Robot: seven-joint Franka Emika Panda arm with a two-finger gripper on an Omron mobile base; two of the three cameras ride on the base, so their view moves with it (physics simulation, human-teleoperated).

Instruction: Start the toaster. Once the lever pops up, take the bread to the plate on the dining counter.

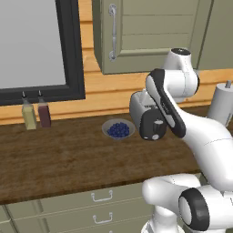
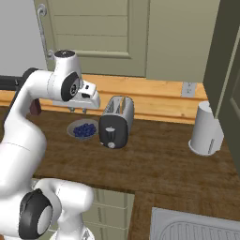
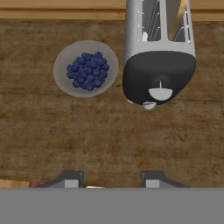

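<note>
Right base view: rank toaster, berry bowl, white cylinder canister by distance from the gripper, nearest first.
Measured from the gripper:
1. Small bowl of blue berries, just below it.
2. Silver-grey two-slot toaster, to its right; close to the bowl's rank.
3. White cylinder canister, far right.

Arm folded at elbow, wrist angled downward; end effector [image 3: 112, 179] empty, fingers [image 3: 70, 178] spread apart.

You see the toaster [image 2: 115, 123] upright on the wooden bench [image 2: 159, 164], black end face toward you. A bowl of blue berries [image 2: 83, 129] sits just beside it. The hand [image 2: 77, 109] hangs above the bowl. A white canister [image 2: 206, 129] stands well apart.
</note>
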